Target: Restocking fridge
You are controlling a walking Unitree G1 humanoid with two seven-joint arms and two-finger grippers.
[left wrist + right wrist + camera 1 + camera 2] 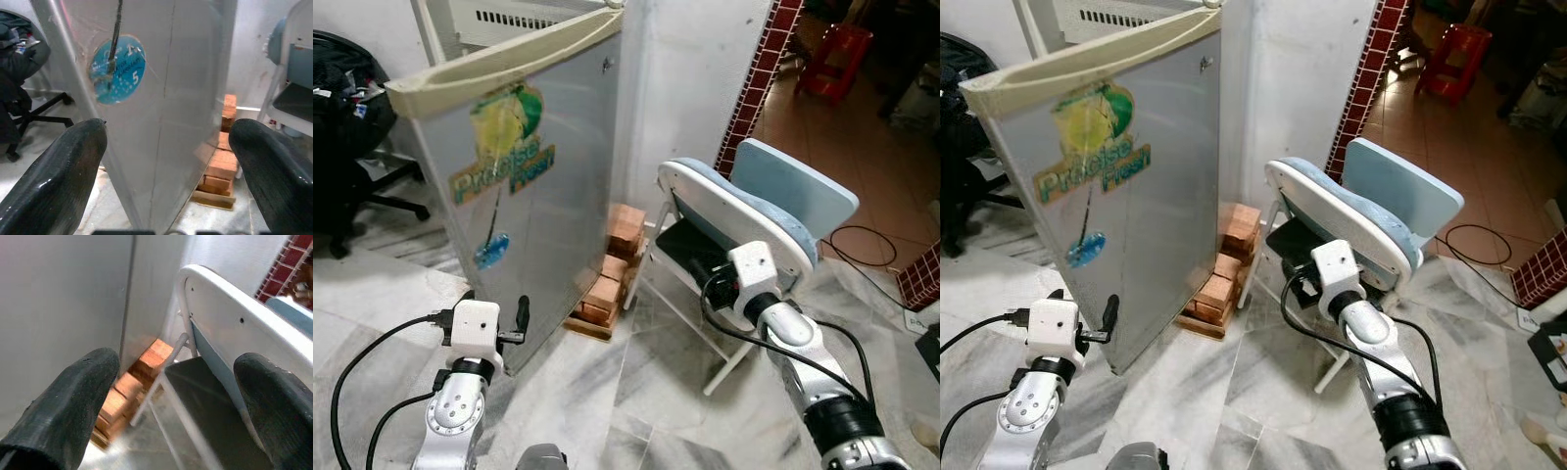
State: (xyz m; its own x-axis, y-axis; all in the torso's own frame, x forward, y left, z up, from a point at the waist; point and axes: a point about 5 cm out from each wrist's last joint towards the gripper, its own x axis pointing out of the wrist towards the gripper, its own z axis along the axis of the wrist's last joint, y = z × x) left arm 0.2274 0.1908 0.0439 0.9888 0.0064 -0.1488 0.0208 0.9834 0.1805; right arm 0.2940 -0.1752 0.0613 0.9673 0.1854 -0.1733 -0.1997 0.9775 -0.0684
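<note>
The silver fridge door (533, 186), with a yellow-green "Praise Fresh" sticker and a round blue sticker (117, 68), stands swung out towards me, its cream seal along the top edge. My left gripper (496, 307) is raised in front of the door. Its fingers (63, 166) are open and hold nothing, with the door's face close ahead between them. My right gripper (715, 279) is raised to the right of the door, open and empty, and points at the gap between the door and a white and blue chair (744, 211).
Stacked red bricks (612, 264) lie on the marble floor under the fridge side. A black office chair (352, 127) with bags stands at the left. A red stool (832, 59) is far back right. A black cable (862, 240) loops on the floor.
</note>
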